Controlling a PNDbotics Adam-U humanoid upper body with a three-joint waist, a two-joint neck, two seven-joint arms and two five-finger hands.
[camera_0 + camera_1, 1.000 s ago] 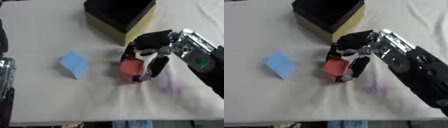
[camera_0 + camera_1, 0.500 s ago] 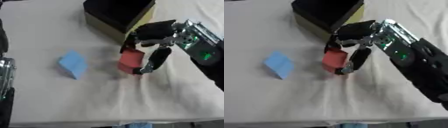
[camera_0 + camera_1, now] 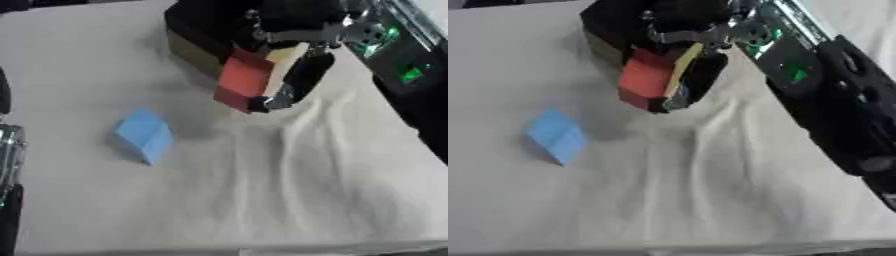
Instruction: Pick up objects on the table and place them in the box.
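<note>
Lifted off the white-clothed table [image 3: 262, 200] since a second before, the red block [image 3: 243, 82] hung by the black box's [image 3: 197, 30] near edge, the right hand [image 3: 297, 65] clamped around it. A blue block [image 3: 142, 134] lay well left. Only the left eye view showed a left-arm sliver.

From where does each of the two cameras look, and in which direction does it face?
Left eye view: sits in the robot's head, faces down at the white cloth-covered table; the right hand holds a red block, and a bit of the left arm shows at the left edge.
Right eye view: same head, set slightly aside, same downward look; more of the black right arm shows.
Both share the light blue block and the black box with yellow sides.
</note>
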